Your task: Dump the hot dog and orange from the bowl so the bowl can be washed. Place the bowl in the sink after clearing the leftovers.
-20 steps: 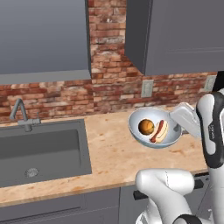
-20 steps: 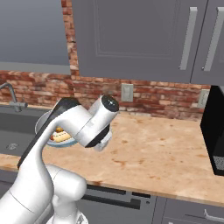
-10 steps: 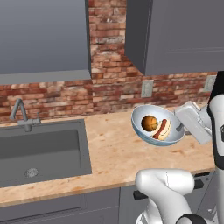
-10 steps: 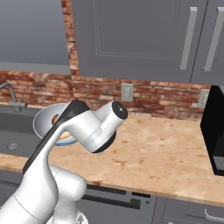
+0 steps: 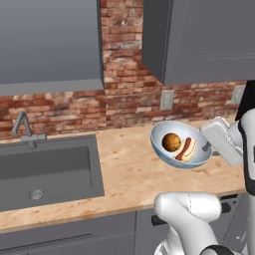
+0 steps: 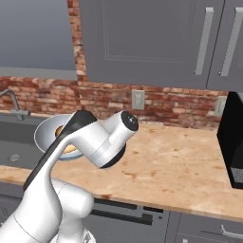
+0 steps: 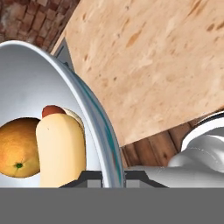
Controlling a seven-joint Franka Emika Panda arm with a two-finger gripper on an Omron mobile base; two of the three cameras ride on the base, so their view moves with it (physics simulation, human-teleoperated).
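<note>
**Bowl held tilted above the bench, food inside**

The wooden bench runs along a red brick wall beneath grey cabinets. Set into its left end is the sink, a dark grey basin with a round metal drain and a slim faucet at its back edge.

The bowl hangs in the air over the bench, well to the right of the sink and apart from the surface, tipped so its glossy inside faces the left base camera. In the right base view it shows partly behind the white arm, its rim towards the sink.

The hand is clamped on the bowl's rim, one finger on each side of the wall, at the edge farthest from the sink.

The hot dog lies in the bowl, on the side towards the hand. The orange sits just beside it, touching its bun.
</note>
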